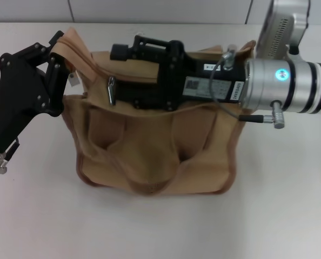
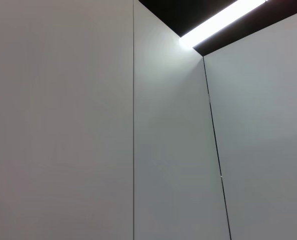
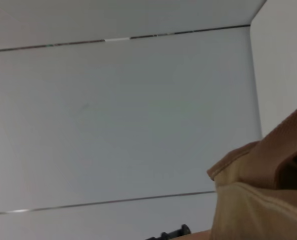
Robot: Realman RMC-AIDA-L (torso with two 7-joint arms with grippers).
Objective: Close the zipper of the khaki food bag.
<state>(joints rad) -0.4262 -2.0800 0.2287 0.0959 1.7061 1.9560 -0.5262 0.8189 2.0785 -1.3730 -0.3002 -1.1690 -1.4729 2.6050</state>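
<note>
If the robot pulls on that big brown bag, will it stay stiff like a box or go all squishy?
Probably squishy. The khaki food bag is cloth, and its front pockets already sag and wrinkle. Its top end bends where the left pincer is at it, so it likely flops. The right pincer lies over its top, so it may need holding to keep it from sliding.

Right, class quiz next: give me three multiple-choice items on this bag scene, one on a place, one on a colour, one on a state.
1. The right gripper is: A over the top of the khaki food bag; B under it; C far off to one side.
2. The pull tab is: A red; B silver; C blue.
3. The left gripper: A hangs clear; B grips the bag's end; C is out of view.

A: its arm lies across the bag's top. B: shiny metal. B: the bag's fabric is pinched in it.
</note>
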